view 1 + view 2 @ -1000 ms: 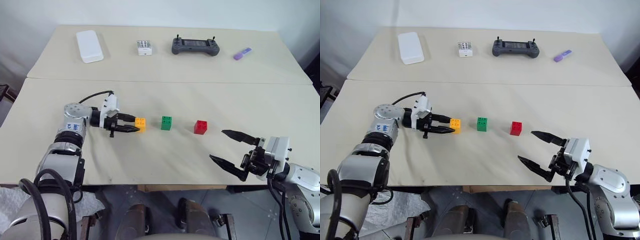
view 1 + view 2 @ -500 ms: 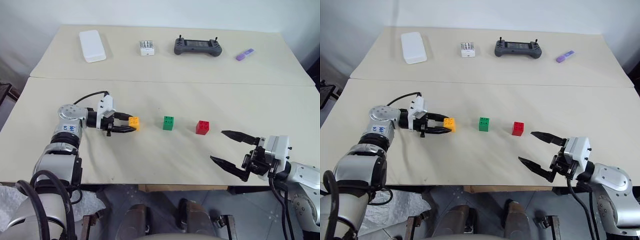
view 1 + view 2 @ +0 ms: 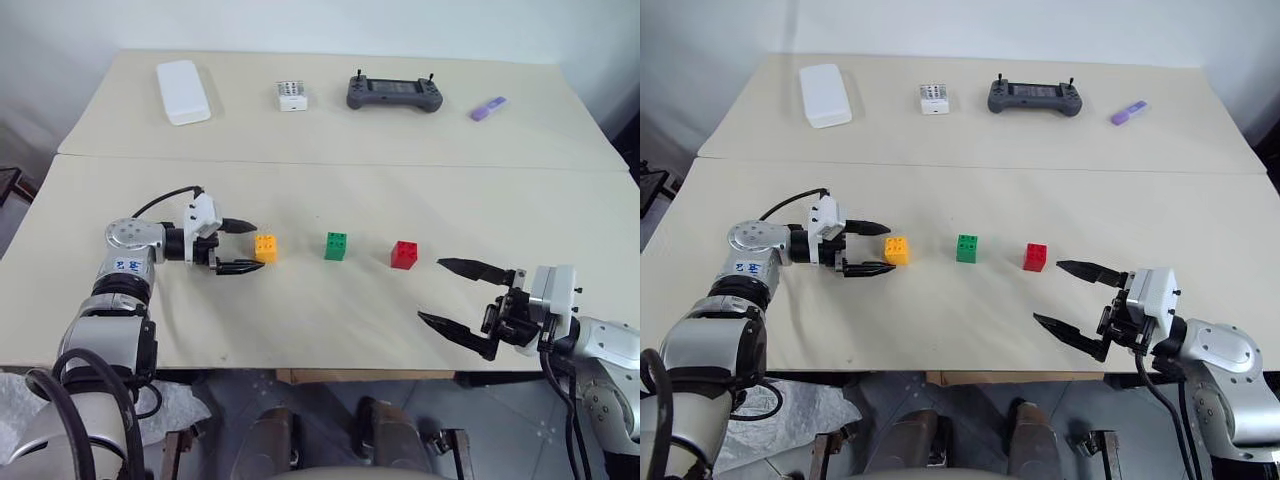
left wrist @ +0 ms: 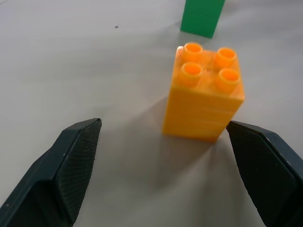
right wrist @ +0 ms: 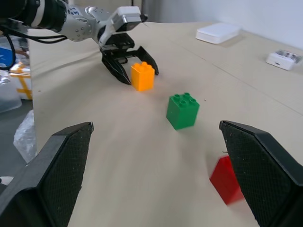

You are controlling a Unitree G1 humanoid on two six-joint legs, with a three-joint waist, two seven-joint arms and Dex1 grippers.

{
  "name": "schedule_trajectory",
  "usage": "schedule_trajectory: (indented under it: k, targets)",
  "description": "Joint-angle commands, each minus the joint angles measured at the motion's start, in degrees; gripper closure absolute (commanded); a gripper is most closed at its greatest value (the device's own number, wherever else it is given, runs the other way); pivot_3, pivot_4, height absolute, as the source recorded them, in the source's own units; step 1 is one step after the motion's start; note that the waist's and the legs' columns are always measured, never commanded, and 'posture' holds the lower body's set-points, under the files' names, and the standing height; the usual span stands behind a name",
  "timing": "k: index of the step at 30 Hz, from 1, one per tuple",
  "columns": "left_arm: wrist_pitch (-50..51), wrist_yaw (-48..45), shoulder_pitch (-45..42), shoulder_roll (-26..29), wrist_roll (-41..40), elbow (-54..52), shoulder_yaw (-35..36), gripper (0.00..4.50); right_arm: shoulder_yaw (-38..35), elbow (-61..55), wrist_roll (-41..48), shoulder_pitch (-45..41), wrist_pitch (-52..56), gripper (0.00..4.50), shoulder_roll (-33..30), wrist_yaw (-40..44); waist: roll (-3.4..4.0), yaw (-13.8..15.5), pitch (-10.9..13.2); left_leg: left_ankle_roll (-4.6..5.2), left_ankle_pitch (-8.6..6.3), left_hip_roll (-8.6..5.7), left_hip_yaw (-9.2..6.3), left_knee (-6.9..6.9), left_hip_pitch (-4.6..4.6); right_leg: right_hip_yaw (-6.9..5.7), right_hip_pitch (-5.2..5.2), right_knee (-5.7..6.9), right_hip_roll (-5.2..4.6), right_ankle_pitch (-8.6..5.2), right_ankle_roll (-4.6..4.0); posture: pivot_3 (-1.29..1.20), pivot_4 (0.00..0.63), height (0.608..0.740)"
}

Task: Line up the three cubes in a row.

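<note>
Cubes (image 3: 336,246) in line — left gripper (image 3: 242,246) spread beside them.

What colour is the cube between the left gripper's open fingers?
Yellow-orange cube, with four studs on top; clearest in the left wrist view.

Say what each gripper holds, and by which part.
Nothing. The left gripper is open around the orange cube without touching it; the right gripper is open and apart from the cubes.
</note>
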Motion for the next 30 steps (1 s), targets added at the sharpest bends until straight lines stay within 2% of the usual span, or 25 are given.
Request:
schedule_trajectory:
  k: [1, 9, 13, 16, 20, 23, 27, 30]
  targets:
    - [-0.7, 1.5, -0.5, 0.1, 0.1, -0.6, 1.0, 0.01, -0.4, -0.2, 0.8, -0.3, 0.2, 0.00, -0.6, 0.3, 0.00, -0.1, 0.0, 0.01, 0.00, 0.00, 0.00, 0.00, 0.00, 0.00, 0.00, 0.00, -0.01, 0.00, 0.00, 0.00, 0.150, 0.740]
    - [-0.3, 3.1, -0.5, -0.2, 0.6, -0.6, 0.9, 0.01, -0.6, -0.7, 0.9, 0.2, 0.5, 0.00, -0.4, 0.5, 0.00, -0.2, 0.0, 0.02, -0.01, -0.19, 0.02, -0.02, 0.00, 0.00, -0.01, -0.01, 0.00, 0.00, 0.00, 0.00, 0.150, 0.740]
    - [0.5, -2.5, 0.4, 0.9, -1.6, -2.0, 2.1, 0.01, -0.3, -0.9, 1.1, 0.5, 0.5, 0.00, -0.4, 1.0, 0.00, -0.2, 0.0, 0.02, -0.01, -0.20, 0.02, -0.01, 0.00, 0.00, -0.01, -0.01, 0.00, 0.00, 0.00, 0.00, 0.150, 0.740]
    - [3.6, -8.7, 2.0, 3.9, -4.8, -5.5, 4.2, 0.01, -1.0, 1.2, 1.3, 0.0, -0.9, 0.00, -1.0, 3.7, 0.00, -0.4, 0.0, 0.02, -0.01, -0.22, 0.05, -0.02, 0.00, -0.01, -0.01, -0.01, 0.01, 0.00, 0.00, 0.00, 0.150, 0.740]
    - [12.3, -13.1, 11.1, 8.9, -12.7, -21.0, 8.9, 0.01, -3.5, 8.3, 3.2, -2.2, -5.2, 0.00, -0.7, 10.4, 0.00, -1.5, 0.0, 0.02, -0.01, -0.12, 0.01, -0.05, 0.05, 0.01, -0.03, -0.02, 0.03, 0.00, 0.00, 0.00, 0.150, 0.740]
    - [20.2, -12.1, 20.1, 11.7, -17.3, -34.5, 10.4, 0.01, -4.0, 13.3, 3.3, -4.1, -6.9, 0.00, -0.9, 13.5, 0.03, -1.9, 0.0, 0.03, -0.02, 0.09, -0.01, -0.06, 0.10, 0.09, -0.02, -0.01, 0.00, 0.00, 0.00, 0.00, 0.150, 0.740]
    - [25.4, -2.9, 33.5, 11.0, -24.2, -48.8, 18.4, 0.01, -3.6, 24.2, 2.4, -9.5, -9.2, 0.00, -0.9, 18.5, 0.05, -1.8, 0.0, 0.04, -0.03, 0.10, -0.04, 0.00, 0.12, 0.13, 0.02, 0.02, -0.05, 0.00, 0.00, 0.00, 0.150, 0.740]
    - [24.7, 1.7, 38.2, 9.6, -24.7, -53.2, 20.4, 0.01, -2.6, 31.2, 0.9, -13.5, -12.5, 0.00, -0.6, 22.1, 0.09, -1.4, 0.0, 0.01, -0.04, 0.11, -0.17, 0.02, 0.15, 0.12, 0.06, 0.01, -0.06, 0.00, 0.00, 0.00, 0.150, 0.740]
